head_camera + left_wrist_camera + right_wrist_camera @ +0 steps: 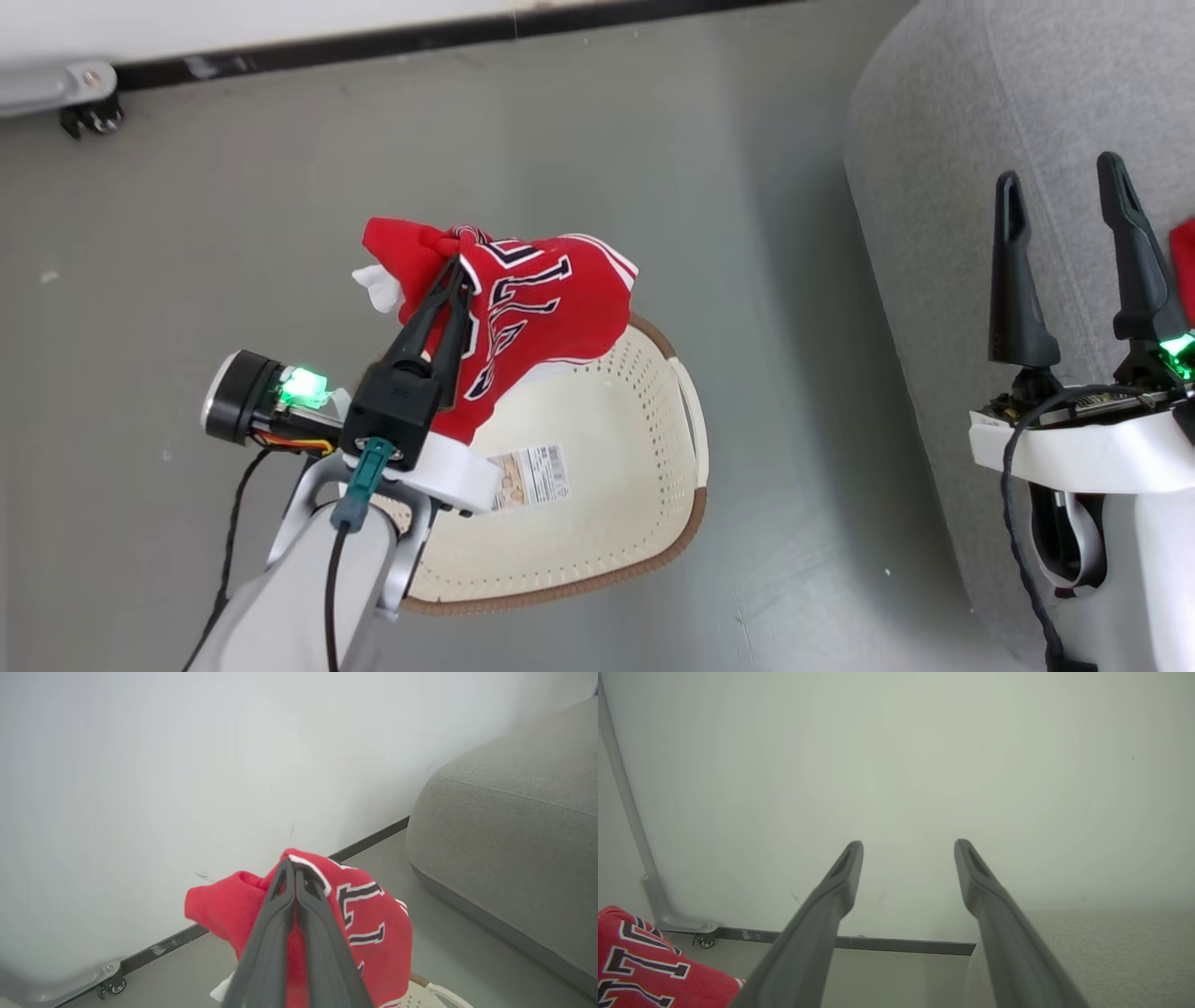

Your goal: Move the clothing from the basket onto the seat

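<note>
Red basketball jersey with black-white lettering [551, 299] hangs bunched from the left claw [457, 269], whose fingers are pinched tight on its fabric, above the cream perforated plastic basket with brown rim [686, 532]. Step in hand: transfer. Next move, as judged: swing right of this claw to the grey woven seat [934, 140], where the right claw [1060, 177] stands wide, holding nothing. The basket's visible floor bears a label sticker [532, 476] and no garment.
</note>
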`<state>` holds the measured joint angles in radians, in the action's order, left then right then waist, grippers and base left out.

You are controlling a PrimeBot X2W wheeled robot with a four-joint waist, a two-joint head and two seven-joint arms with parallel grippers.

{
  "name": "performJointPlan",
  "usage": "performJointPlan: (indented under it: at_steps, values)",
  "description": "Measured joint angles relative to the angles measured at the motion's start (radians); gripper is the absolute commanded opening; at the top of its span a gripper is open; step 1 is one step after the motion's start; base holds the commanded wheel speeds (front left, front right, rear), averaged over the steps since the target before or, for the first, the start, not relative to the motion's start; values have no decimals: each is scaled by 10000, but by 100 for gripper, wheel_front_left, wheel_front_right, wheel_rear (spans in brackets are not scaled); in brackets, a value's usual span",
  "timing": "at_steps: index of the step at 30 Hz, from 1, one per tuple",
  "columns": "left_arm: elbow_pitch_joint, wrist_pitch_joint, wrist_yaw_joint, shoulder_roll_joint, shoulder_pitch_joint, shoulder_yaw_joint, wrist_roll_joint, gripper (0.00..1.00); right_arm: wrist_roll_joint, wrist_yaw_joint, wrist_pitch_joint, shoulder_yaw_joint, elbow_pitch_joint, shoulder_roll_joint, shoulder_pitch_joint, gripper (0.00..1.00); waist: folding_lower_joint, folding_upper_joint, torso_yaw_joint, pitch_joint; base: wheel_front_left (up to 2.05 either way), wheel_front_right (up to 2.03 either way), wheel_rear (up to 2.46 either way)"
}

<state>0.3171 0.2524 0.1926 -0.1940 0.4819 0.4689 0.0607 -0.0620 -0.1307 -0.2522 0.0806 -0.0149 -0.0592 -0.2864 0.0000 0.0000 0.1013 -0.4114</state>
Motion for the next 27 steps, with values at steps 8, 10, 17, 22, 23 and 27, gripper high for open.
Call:
performJointPlan:
  at_steps: [8,10,17,22,23,27]
  values:
    - [-236,0,-295,-301,-47,-98,92,0,10,0,0,-186,-328,-115,307,100,0,0,-90,678,0,0,0]
    - [-255,0,-435,-326,-54,-98,194,0,21,0,0,-240,-401,-144,380,100,0,0,-109,849,0,0,0]
    - [-270,0,-763,-629,-63,-75,314,0,82,0,0,-614,-704,-343,405,100,0,0,-176,1445,0,0,0]
    - [-337,0,-984,-897,-62,-90,337,0,104,0,40,-999,-907,-625,498,100,0,1,-236,1872,0,0,0]
    - [-353,0,-1076,-951,-61,-92,337,0,107,0,58,-1085,-945,-696,540,100,0,0,-249,1957,0,0,0]
    - [-454,-13,-1271,-1072,-43,-88,345,0,107,0,173,-1434,-1150,-943,621,100,0,0,-296,2293,0,0,0]
